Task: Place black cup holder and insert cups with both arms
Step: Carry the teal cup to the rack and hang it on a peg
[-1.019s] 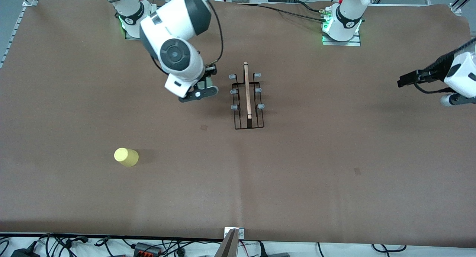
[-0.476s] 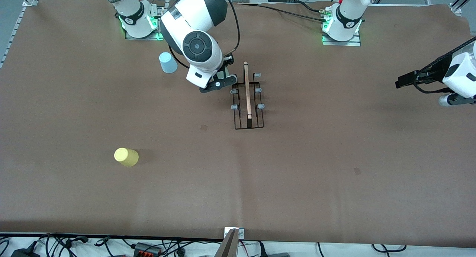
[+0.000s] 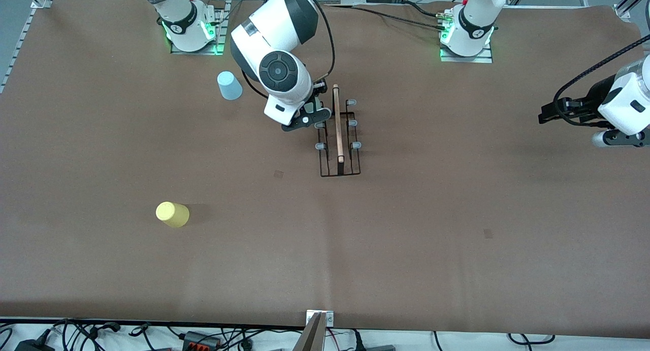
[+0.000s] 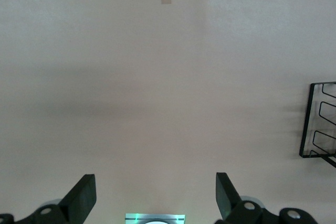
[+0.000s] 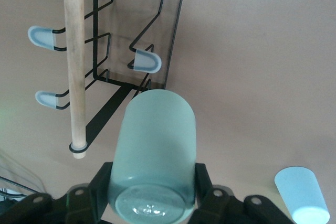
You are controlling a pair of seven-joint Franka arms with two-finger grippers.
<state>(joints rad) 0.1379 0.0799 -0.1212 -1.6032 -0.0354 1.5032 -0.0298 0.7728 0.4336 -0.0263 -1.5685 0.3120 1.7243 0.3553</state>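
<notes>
- Front view puts the small yellow plastic tumbler (image 3: 172, 214) nearest the camera, toward the right arm's end of the brown table (image 3: 457, 229).
- Farther off, mid-table, stands the thin black wire cup holder (image 3: 339, 137) with its light wooden rod handle (image 3: 337, 123).
- Over its farthest pegs hangs the right gripper (image 5: 152, 195), fingers pinching a pale green plastic tumbler (image 5: 153, 158).
- A light blue plastic tumbler (image 3: 229, 85) sits farther still.
- The left gripper (image 4: 155, 198) waits over the table's left-arm end, fingers spread.
</notes>
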